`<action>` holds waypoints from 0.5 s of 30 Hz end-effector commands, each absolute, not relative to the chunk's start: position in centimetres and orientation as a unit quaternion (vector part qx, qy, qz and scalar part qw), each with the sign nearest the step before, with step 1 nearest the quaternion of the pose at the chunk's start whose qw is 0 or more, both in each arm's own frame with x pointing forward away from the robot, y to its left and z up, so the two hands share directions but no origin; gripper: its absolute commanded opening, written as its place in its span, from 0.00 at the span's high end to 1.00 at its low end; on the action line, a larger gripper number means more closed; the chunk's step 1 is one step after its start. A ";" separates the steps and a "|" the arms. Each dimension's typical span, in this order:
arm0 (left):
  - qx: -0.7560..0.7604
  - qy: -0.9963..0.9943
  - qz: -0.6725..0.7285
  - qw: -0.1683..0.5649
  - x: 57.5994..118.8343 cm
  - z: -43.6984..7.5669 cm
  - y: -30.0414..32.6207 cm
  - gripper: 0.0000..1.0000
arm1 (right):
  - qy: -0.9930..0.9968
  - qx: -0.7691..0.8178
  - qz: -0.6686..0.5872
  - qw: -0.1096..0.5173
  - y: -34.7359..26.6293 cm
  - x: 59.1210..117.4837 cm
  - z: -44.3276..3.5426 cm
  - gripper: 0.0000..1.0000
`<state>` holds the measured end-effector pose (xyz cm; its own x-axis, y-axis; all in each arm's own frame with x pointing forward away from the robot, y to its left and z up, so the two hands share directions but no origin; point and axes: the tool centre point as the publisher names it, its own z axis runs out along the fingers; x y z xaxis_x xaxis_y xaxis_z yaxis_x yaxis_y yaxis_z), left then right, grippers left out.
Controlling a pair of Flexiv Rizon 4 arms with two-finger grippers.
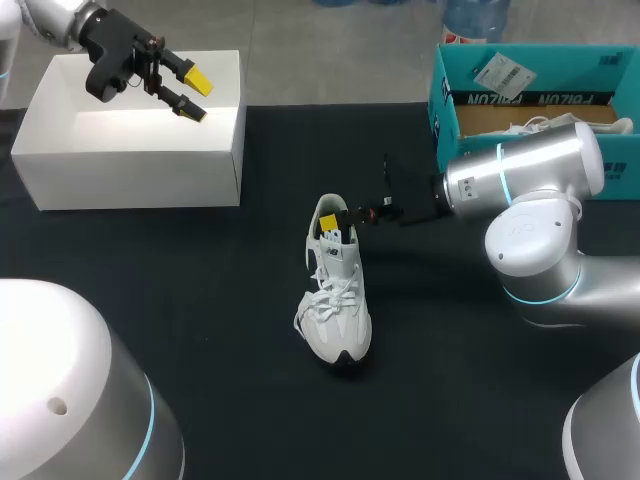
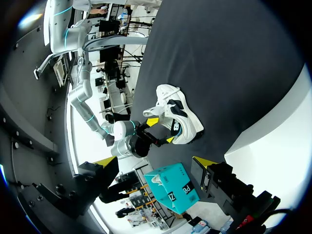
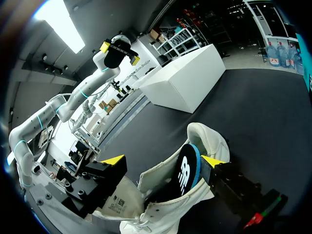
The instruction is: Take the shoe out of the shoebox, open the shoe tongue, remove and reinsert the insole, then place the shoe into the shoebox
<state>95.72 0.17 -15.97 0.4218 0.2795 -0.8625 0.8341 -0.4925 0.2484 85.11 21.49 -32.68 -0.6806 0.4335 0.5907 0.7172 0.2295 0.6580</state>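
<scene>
Desk (image 1: 200, 300): dark surface carrying a shoe, a white box and a shoebox.

Shoe (image 1: 338, 300) (image 2: 178, 114) (image 3: 161, 195): white trainer, upright on its sole near the middle of the desk. Outside the shoebox and well apart from both boxes. Toe, with a dark sole edge, toward the near side; heel toward the far side. Laces lying loose over the tongue.

Insole (image 3: 186, 173): dark with a blue rim, standing on edge inside the shoe's opening, its upper part raised above the collar near the heel.

Right tool (image 1: 340, 218) (image 2: 161, 130) (image 3: 164, 161): down at the shoe's heel, reaching in from the right. Fingers wide apart, straddling the opening. One yellow tip just beside the insole and seemingly against it, the other on the opposite side and clear of it. Nothing clamped.

Left tool (image 1: 195, 95) (image 2: 155, 161) (image 3: 119, 52): hanging in the air above the white box, far from the shoe. Fingers apart, holding nothing.

White box (image 1: 130, 150) (image 2: 273, 146) (image 3: 185, 83): plain, at the far left of the desk, below the left tool.

Shoebox (image 1: 530, 75) (image 2: 173, 187): teal, open at the top, at the far right of the desk, partly hidden behind the right arm. Brown inside, with something white in it, too hidden to tell what.

Right arm (image 1: 520, 175): silver with a pale blue ring, crossing in front of the shoebox toward the shoe.
</scene>
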 end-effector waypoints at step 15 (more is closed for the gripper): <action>0.768 0.363 -0.396 0.348 95.7 -15.9 0.2 0.00 | -0.787 -0.376 -0.471 0.134 21.1 85.2 -30.0 0.00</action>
